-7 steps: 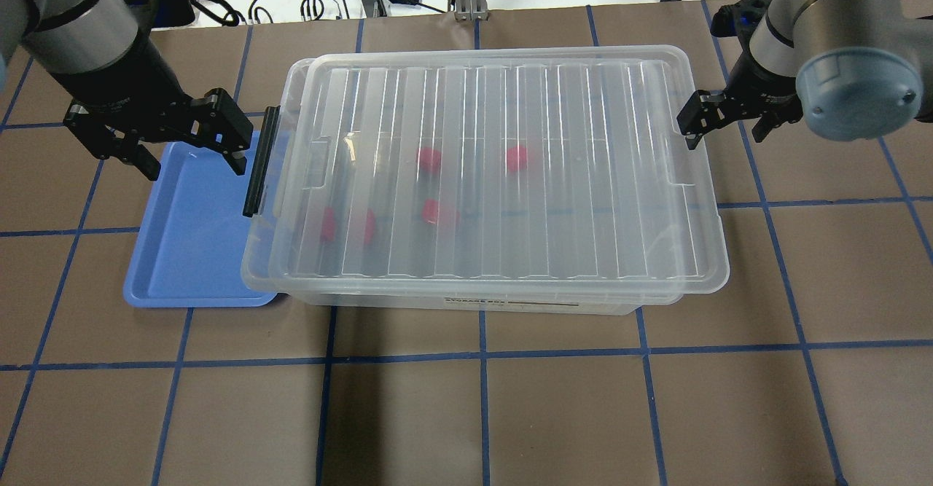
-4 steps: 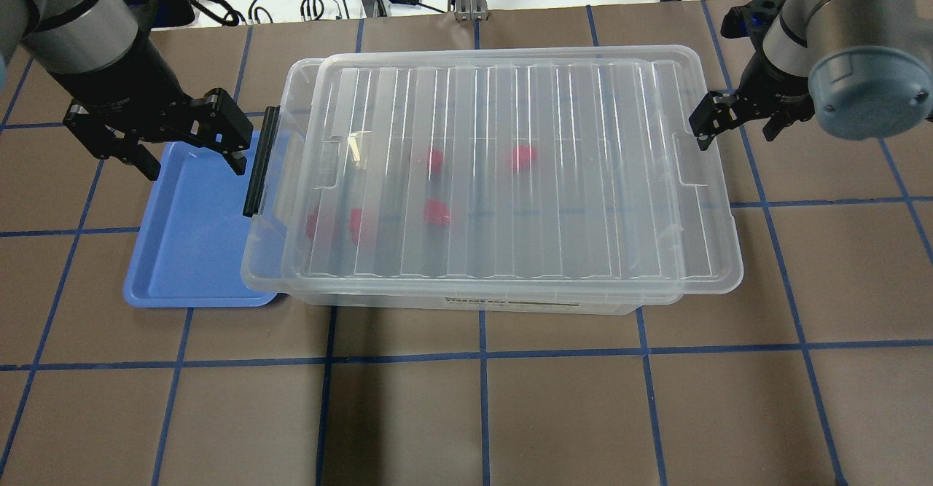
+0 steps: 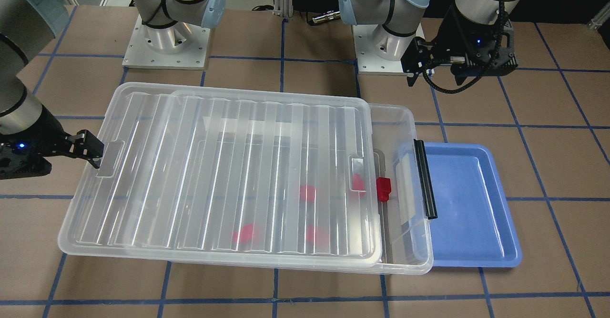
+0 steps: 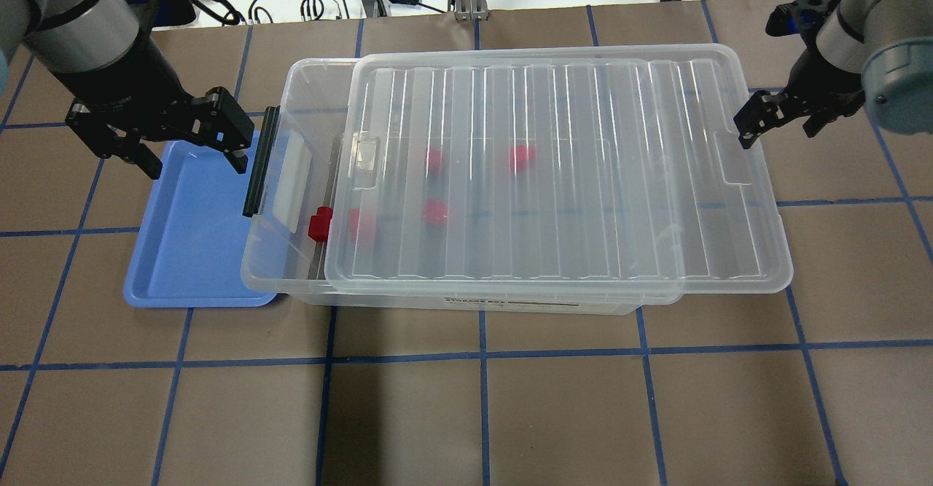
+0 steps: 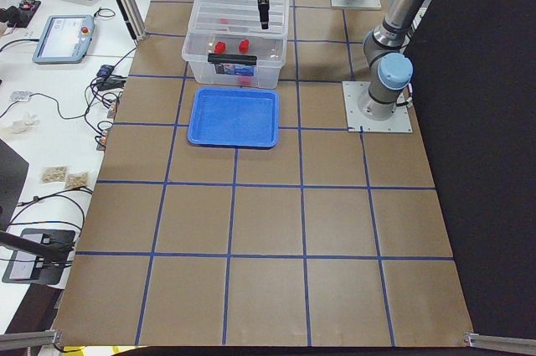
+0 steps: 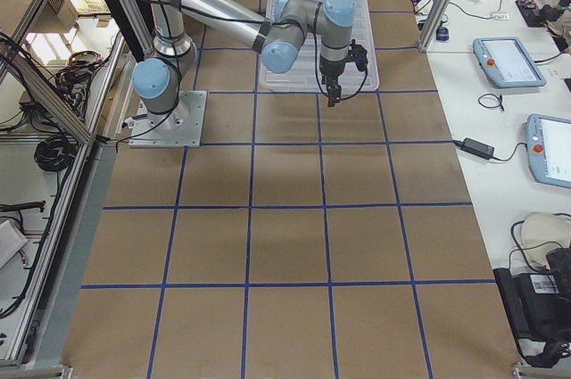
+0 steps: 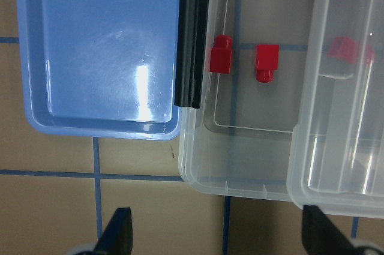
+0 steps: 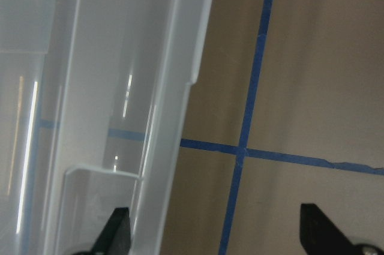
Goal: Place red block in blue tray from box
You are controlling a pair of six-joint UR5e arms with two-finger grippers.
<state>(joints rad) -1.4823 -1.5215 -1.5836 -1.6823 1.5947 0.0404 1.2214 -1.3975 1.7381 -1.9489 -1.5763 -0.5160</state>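
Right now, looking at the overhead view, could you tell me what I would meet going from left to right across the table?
blue tray → uncovered red block → clear lid → right gripper

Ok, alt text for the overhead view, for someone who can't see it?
The lid sits offset on the box toward the open right gripper, leaving one red block uncovered at its left end, four more blurred beneath. The open left gripper hangs near the blue tray.

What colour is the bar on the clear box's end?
The bar is black; the left wrist view shows it best.
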